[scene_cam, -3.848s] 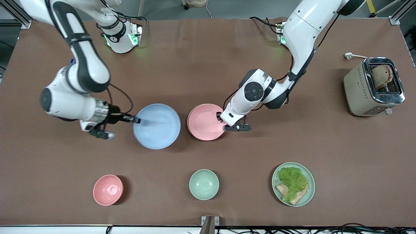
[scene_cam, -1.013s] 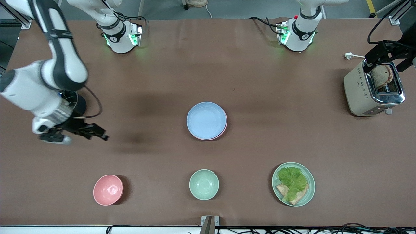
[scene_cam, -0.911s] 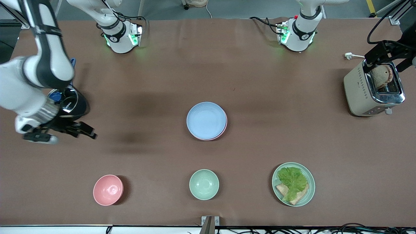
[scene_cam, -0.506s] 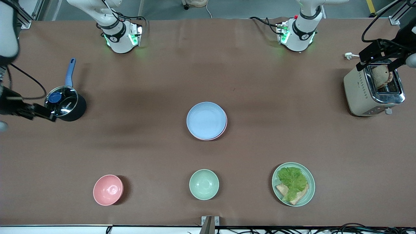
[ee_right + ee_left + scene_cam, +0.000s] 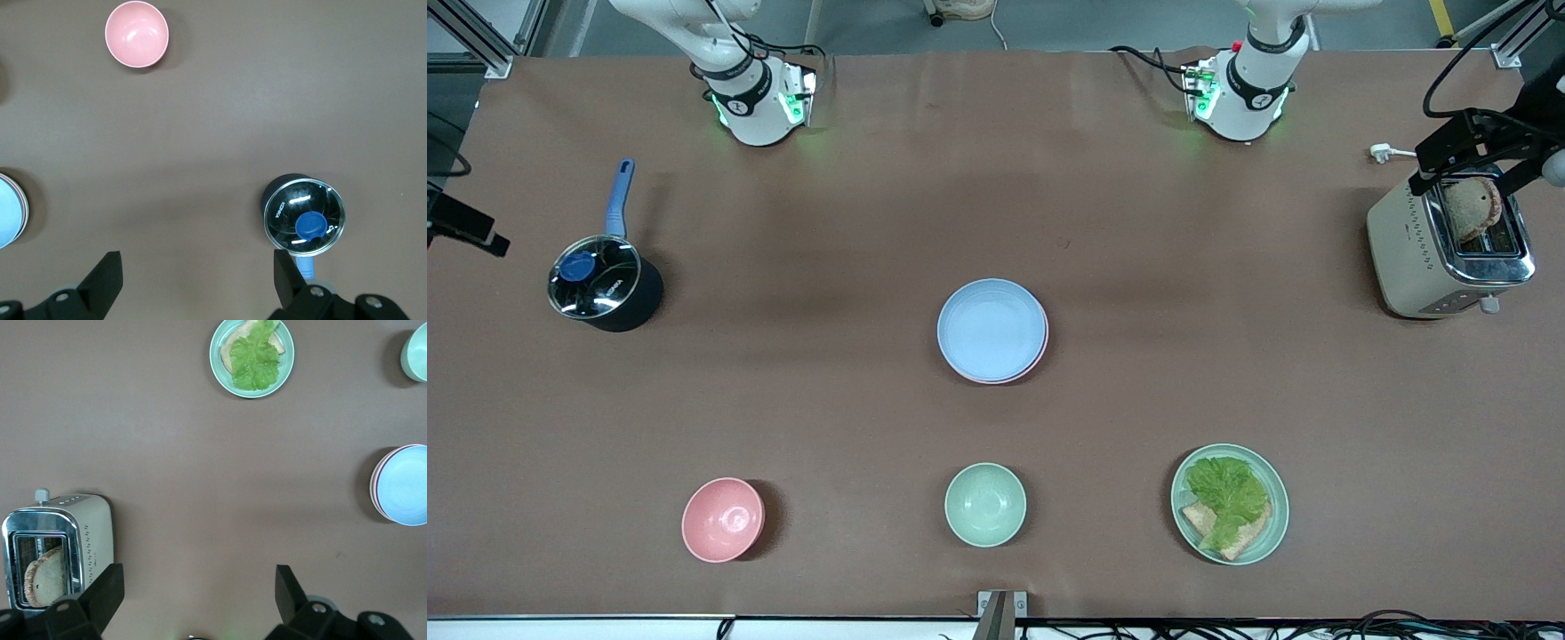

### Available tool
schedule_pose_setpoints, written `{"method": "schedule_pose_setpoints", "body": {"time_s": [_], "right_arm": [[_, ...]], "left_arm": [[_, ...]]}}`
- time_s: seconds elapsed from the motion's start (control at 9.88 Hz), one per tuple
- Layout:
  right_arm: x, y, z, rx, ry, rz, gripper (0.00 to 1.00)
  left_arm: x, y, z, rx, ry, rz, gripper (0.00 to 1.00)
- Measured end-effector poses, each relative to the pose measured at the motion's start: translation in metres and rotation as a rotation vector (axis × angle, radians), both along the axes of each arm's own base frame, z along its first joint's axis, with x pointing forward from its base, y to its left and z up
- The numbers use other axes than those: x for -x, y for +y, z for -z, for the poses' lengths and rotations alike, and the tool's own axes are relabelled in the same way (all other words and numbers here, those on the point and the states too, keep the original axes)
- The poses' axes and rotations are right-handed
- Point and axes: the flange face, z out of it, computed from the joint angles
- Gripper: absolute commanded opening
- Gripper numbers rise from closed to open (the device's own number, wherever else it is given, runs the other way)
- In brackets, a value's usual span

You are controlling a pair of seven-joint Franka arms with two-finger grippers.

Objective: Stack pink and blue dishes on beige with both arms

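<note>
The light blue plate [image 5: 992, 329] lies on top of the pale pink plate [image 5: 1041, 350] in the middle of the table; only a pink sliver shows round its edge. The beige plate is hidden from view. Both plates also show in the left wrist view, the blue plate [image 5: 405, 485] over the pink rim [image 5: 374, 487]. My left gripper [image 5: 1464, 185] hangs open and empty over the toaster [image 5: 1414, 249]. My right gripper [image 5: 464, 233] is at the view's edge, above the right arm's end of the table, also open and empty. Neither touches the plates.
A black pot with a glass lid and blue handle [image 5: 603, 283] stands toward the right arm's end. A small pink bowl [image 5: 723, 519], a mint bowl [image 5: 985, 504] and a mint plate with lettuce [image 5: 1230, 503] line the edge nearest the front camera.
The blue plate, held beside the pink one 3.8 s ago, now lies on it. Both arms have let go and risen; the right arm swung outward, uncovering the pot.
</note>
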Motion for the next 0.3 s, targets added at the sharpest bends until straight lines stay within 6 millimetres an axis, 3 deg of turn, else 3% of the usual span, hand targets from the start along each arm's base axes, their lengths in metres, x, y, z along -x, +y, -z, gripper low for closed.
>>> {"method": "schedule_pose_setpoints", "body": {"time_s": [0.1, 0.3], "right_arm": [[0.008, 0.003, 0.001, 0.000, -0.018, 0.005, 1.00], [0.018, 0.005, -0.019, 0.004, -0.037, 0.012, 1.00]], "left_arm": [[0.000, 0.000, 0.000, -0.003, 0.000, 0.001, 1.00], [0.000, -0.001, 0.000, -0.003, 0.001, 0.003, 1.00]]}}
